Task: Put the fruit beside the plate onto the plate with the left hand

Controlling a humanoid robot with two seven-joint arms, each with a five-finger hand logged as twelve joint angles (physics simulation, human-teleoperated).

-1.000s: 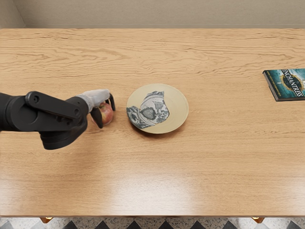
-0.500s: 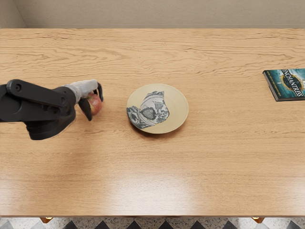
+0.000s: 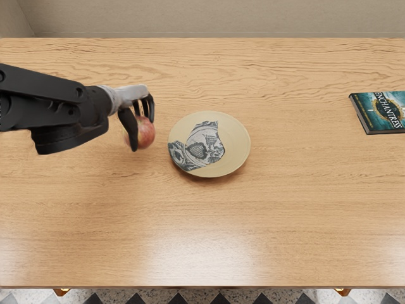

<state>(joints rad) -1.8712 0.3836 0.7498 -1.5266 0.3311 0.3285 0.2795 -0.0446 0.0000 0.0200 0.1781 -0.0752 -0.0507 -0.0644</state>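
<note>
A red apple (image 3: 145,132) is held in my left hand (image 3: 138,120), whose dark fingers curl around it from above and the left. The hand and fruit sit just left of the plate (image 3: 233,136), a round beige dish with a blue-grey pattern on its left half. The apple is apart from the plate's rim and appears lifted off the wood. My left arm comes in from the picture's left edge. No right arm shows.
A dark blue book (image 3: 380,111) lies at the table's right edge. The wooden table (image 3: 253,221) spans the view, its front edge near the bottom of the picture.
The left hand pulled the apple away to the left, then rose and swung back right toward the plate with the apple still in its grasp.
</note>
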